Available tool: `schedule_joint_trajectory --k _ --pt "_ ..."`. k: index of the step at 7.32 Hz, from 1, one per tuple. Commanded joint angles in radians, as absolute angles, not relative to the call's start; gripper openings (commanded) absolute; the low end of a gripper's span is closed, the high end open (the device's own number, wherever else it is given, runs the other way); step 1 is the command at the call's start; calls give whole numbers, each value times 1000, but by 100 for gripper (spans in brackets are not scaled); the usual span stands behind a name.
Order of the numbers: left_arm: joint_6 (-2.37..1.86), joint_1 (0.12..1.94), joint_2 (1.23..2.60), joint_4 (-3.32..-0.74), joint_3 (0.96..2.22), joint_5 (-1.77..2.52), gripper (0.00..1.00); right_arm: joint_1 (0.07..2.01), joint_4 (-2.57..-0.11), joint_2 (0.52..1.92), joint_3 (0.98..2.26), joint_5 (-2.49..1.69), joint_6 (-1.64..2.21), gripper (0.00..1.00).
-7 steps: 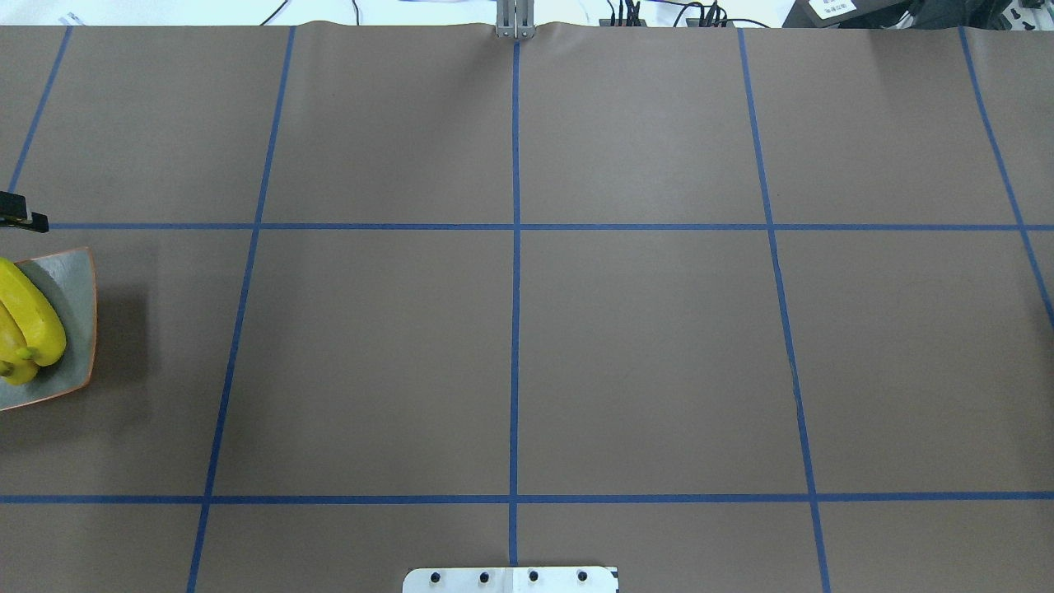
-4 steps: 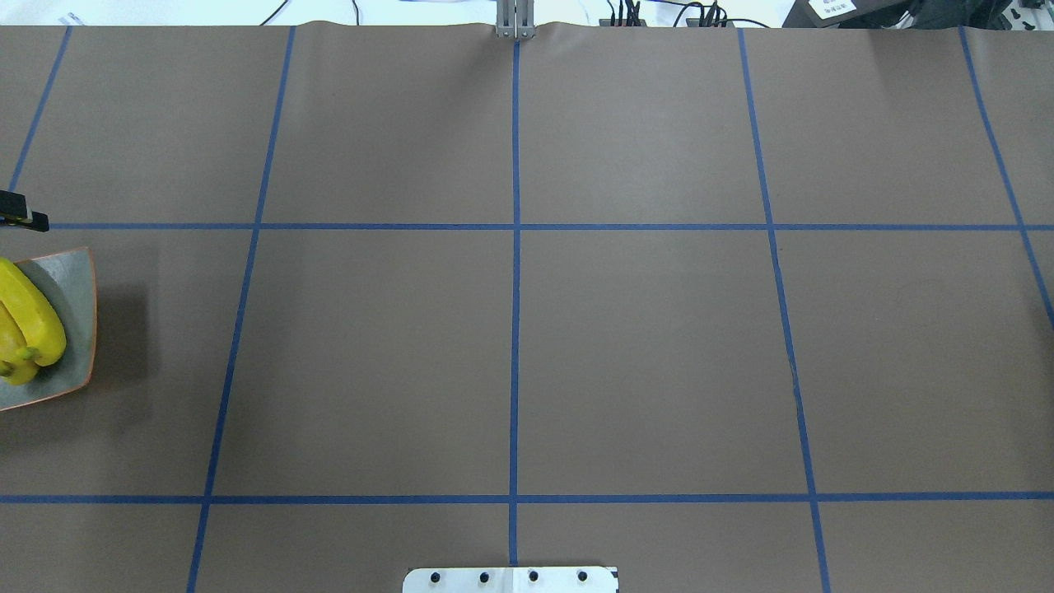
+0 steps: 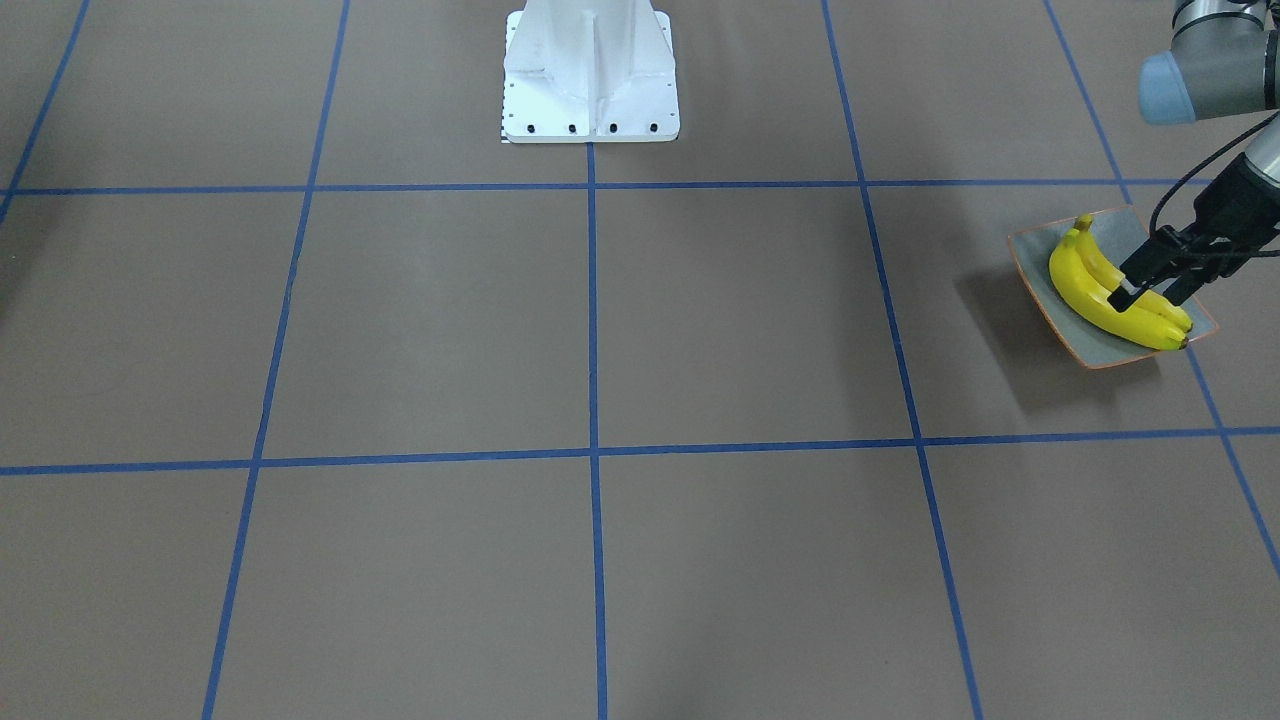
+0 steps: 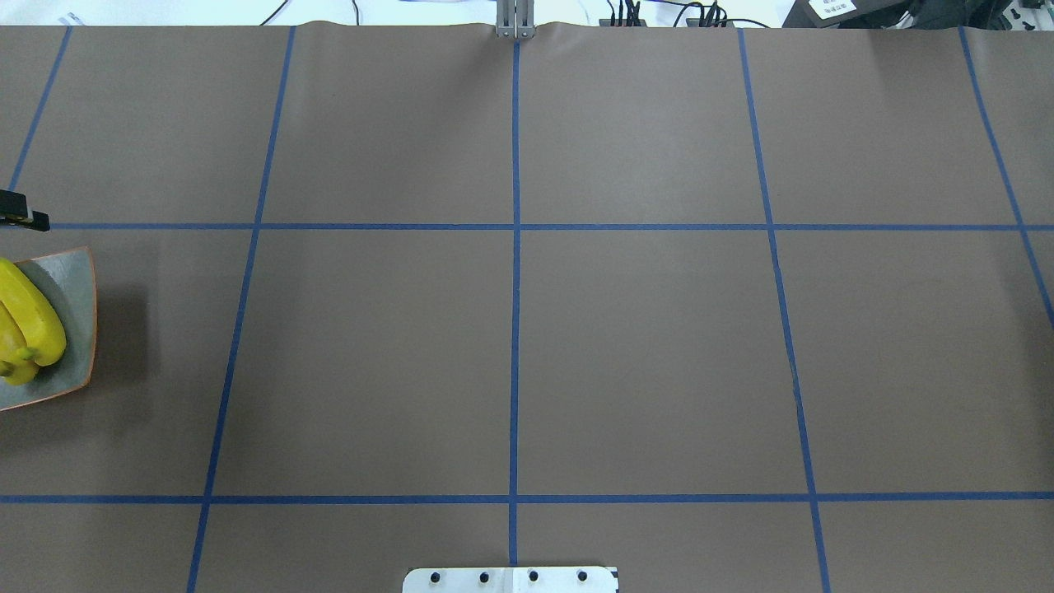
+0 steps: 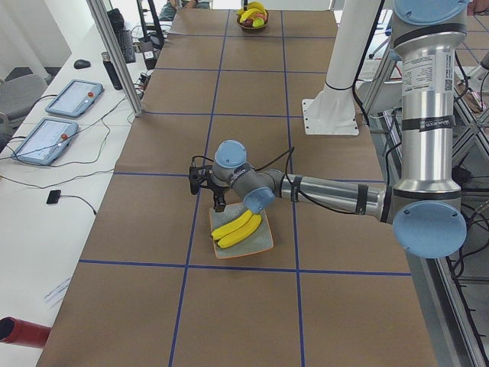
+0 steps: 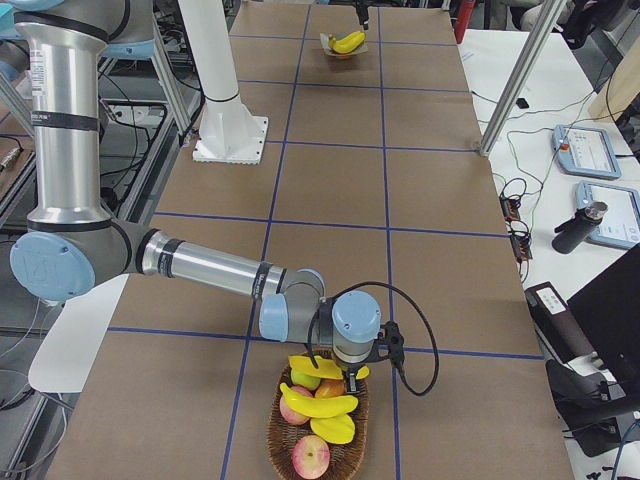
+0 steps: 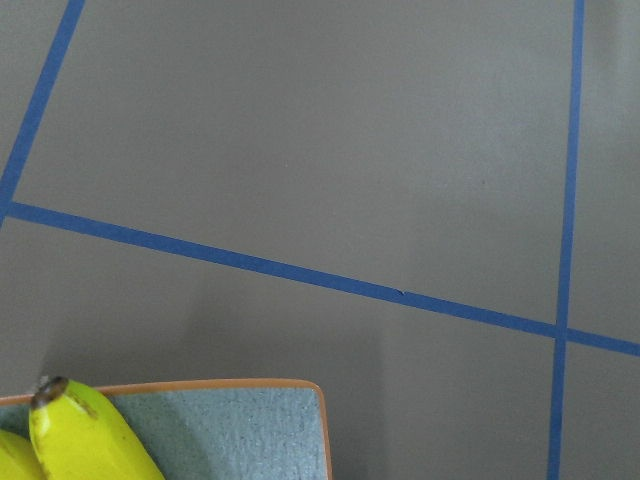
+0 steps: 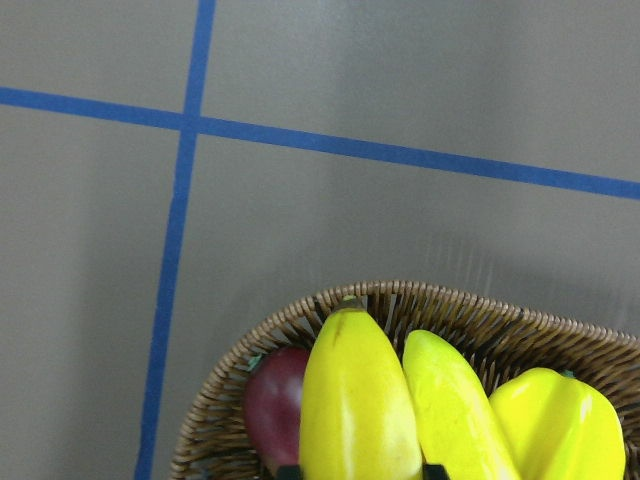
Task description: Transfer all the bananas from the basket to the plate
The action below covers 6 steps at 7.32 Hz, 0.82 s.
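Two yellow bananas [image 3: 1095,295] lie on the grey-green plate [image 3: 1130,222] with its orange rim, at the table's far left end [image 4: 78,288]. My left gripper [image 3: 1152,295] hangs just above them with its fingers spread, open and empty. The left wrist view shows only a plate corner [image 7: 260,430] and a banana tip [image 7: 70,425]. At the other end, my right gripper [image 6: 350,378] is rising from the wicker basket [image 6: 272,440]. Its fingertips [image 8: 290,470] sit on both sides of one banana [image 8: 355,400], shut on it. More bananas [image 8: 460,410] lie beside it.
The basket also holds a dark red apple [image 8: 275,400] and other round fruit [image 6: 312,455]. The robot's white base [image 3: 590,70] stands at the table's middle edge. Tablets [image 5: 57,138] and cables lie on the side desk. Blue tape lines cross the brown table.
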<state>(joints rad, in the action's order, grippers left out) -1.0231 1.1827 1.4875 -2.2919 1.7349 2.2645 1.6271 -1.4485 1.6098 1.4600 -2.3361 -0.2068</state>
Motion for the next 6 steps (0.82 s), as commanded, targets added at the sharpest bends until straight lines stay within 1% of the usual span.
schedule_joint_trajectory --k 1,2,3,5,6 --pt "-1023 1183 1514 -2293 1733 2266 100 1638 -1542 1595 1569 -2356 -201 0" --pt "-1023 1183 1544 -2293 1723 2267 100 1635 -1530 1589 1563 -2399 -128 0" --pt "-1038 1181 1596 -2292 1701 2267 100 1625 -1528 1535 1568 -2442 -27 0" --pt "-1090 1180 1710 -2295 1655 2301 100 1522 -1522 1421 1572 -2480 166 0" --pt "-1103 1180 1750 -2296 1640 2356 100 1444 -1444 1386 1578 -2473 333 0"
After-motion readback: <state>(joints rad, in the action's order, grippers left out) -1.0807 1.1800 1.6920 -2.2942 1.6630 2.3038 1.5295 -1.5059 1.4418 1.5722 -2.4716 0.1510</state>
